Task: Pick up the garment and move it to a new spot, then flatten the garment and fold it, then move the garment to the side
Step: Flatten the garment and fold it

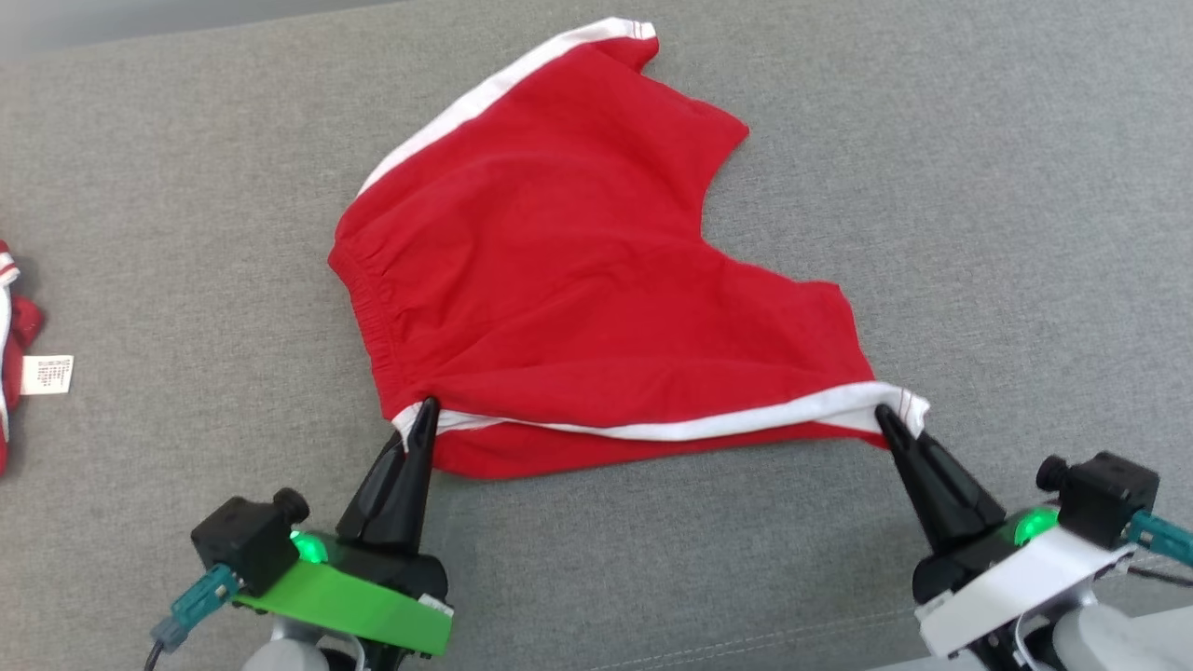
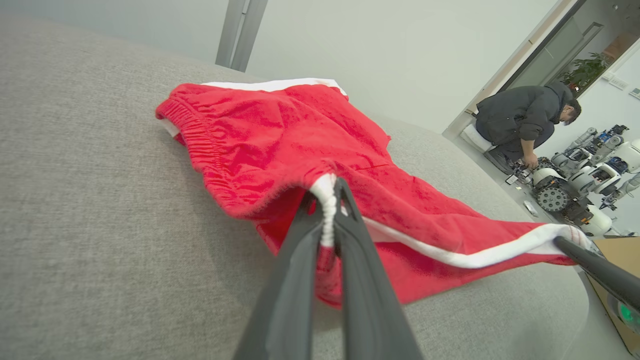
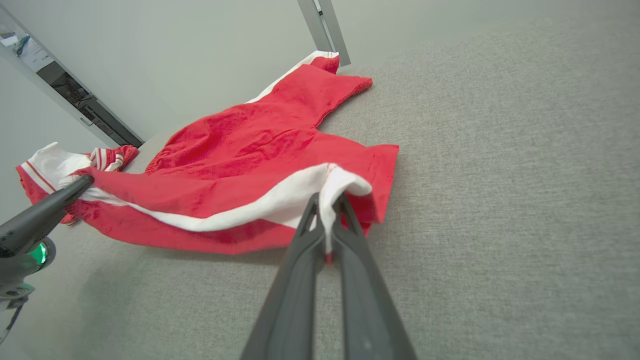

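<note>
At the far left edge of a grey fabric surface lies another red-and-white cloth with a white label. To its right, the left gripper has its fingers pressed together, pinching one white-trimmed near corner of the red shorts. The shorts lie spread across the middle of the surface, their near edge raised between the grippers. Farther right, the right gripper pinches the other white-trimmed corner.
</note>
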Controlling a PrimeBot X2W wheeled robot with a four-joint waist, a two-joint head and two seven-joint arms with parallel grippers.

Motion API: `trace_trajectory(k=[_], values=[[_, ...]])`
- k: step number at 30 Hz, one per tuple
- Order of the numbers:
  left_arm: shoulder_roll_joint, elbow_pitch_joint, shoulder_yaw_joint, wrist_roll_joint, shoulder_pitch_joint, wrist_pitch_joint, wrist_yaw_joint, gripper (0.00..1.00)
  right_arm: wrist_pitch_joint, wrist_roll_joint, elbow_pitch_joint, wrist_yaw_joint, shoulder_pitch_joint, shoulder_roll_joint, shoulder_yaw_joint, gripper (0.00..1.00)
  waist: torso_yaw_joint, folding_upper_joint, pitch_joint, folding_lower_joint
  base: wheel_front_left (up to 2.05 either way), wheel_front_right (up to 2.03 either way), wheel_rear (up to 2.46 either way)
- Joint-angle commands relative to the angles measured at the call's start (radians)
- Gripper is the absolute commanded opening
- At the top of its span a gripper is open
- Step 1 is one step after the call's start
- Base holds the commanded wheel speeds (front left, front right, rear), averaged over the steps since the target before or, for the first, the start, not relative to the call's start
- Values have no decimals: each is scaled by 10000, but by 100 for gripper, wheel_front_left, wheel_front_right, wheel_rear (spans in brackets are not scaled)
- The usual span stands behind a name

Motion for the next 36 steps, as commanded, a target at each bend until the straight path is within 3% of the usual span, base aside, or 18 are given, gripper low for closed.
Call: trace_trajectory(k=[1, 11, 18, 28, 36], values=[[32, -99, 234, 134, 336, -3, -27, 0, 65, -115, -278, 2, 402, 133, -29, 0, 159, 0, -240, 0, 0, 0, 0], [-9, -293, 648, 365, 1132, -3, -28, 0, 833, -656, -1247, 3, 1756, 508, -650, 0, 367, 0, -378, 0, 0, 0, 0], [-151, -288, 366, 353, 572, -3, -28, 0, 1005, -871, -1433, 2, 1270, 451, -1072, 0, 565, 0, -246, 0, 0, 0, 0], [-68, 109, 65, 174, -1474, -4, -28, 0, 1325, -955, -477, 2, -2014, -171, -1173, 0, 1141, 0, 534, 0, 0, 0, 0], [-499, 1512, -27, -169, -3850, -4, -27, 0, 1938, -1004, 1871, 2, -5850, -160, -230, 0, 1850, 0, 1584, 0, 0, 0, 0]])
